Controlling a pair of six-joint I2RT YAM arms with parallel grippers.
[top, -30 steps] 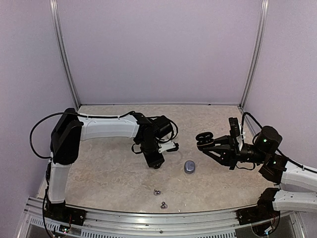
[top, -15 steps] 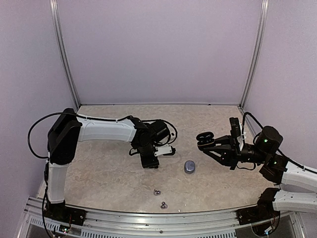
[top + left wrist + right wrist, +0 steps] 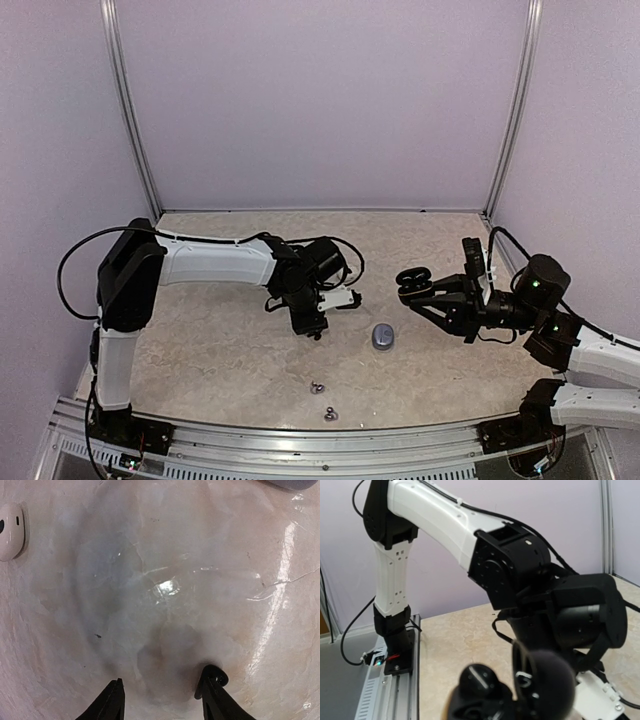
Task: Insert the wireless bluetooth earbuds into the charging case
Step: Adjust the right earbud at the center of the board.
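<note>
Hovering low over the table: left end effector, fingers apart, nothing between them. White earbud lies on the table, off at the left edge of the wrist view. Right end effector: clamped on the open black charging case, held raised. Grey case sits between the arms; two small earbuds lie near the front edge. Advice: centre the fingers over one earbud, descend straight, close gently, since it will likely skid.

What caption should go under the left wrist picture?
Open left end effector above the marbled table, white earbud at the picture's left edge.
</note>
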